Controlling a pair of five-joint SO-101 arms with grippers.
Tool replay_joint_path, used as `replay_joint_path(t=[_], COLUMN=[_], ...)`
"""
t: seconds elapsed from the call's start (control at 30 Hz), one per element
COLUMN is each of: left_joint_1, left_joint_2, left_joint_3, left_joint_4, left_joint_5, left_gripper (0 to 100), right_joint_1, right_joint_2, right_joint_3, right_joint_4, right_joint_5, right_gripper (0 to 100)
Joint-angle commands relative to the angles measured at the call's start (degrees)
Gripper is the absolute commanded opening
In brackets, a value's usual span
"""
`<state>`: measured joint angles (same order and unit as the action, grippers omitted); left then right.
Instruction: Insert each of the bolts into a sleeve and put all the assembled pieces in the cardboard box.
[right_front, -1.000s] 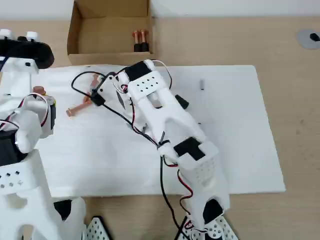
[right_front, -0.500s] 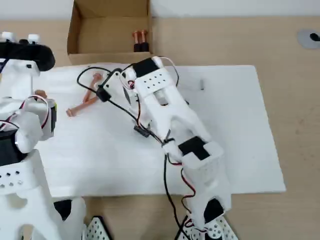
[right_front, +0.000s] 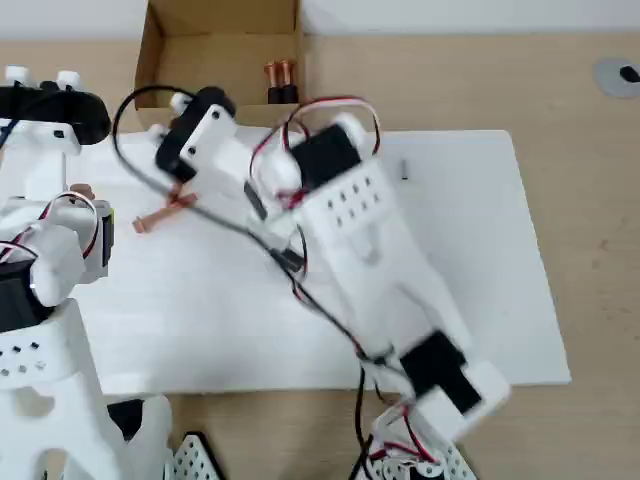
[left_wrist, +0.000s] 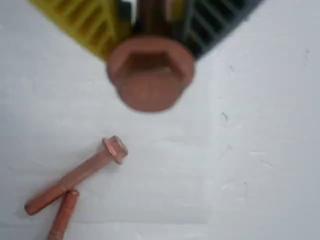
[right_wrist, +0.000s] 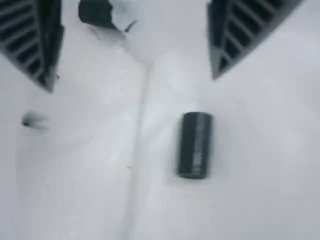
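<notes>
My left jaws are clenched on a copper bolt (left_wrist: 150, 75), its hex head sticking out over the white sheet (left_wrist: 260, 150). Two loose bolts (left_wrist: 75, 175) lie touching each other on the sheet nearby. My right jaws stand spread wide, gripping nothing, over a black sleeve (right_wrist: 195, 145) that lies on its side on the sheet. Toward the far side of the tabletop (right_front: 590, 200), the cardboard box (right_front: 148, 70) holds two assembled pieces (right_front: 280, 82) against one side wall.
</notes>
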<state>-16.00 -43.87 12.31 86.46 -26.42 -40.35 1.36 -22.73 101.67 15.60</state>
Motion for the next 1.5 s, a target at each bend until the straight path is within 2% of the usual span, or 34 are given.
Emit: replay_joint_path(t=[0.0,0.17,0.33,0.53,0.73,0.87,1.47], left_joint_1=[-0.9,-0.9,-0.9,-0.9,-0.9,-0.9,-0.8], left_joint_2=[-1.6,-1.6,-1.6,-1.6,-1.6,-1.6,-1.6], left_joint_3=[-3.4,-3.4,-3.4,-3.3,-3.3,-3.2,-3.3], left_joint_4=[0.2,0.2,0.2,0.2,0.2,0.2,-0.3], left_joint_5=[-0.5,-0.5,-0.5,-0.5,-0.6,-1.8,-1.8], left_gripper=[1,1,1,1,1,1,1], right_joint_1=[-3.3,-5.6,-5.4,-3.6,3.4,6.8,5.2], right_joint_2=[-6.6,-5.8,-1.5,6.6,17.0,21.1,29.8], right_joint_3=[6.3,19.6,26.8,23.3,15.0,10.8,7.2], right_joint_4=[0.8,-0.8,-9.1,-12.5,-12.2,-11.9,-10.3], right_joint_5=[-2.8,-6.6,-6.6,-6.6,-6.4,-3.4,-3.3], right_gripper=[24.2,24.2,24.2,24.2,24.2,24.2,24.2])
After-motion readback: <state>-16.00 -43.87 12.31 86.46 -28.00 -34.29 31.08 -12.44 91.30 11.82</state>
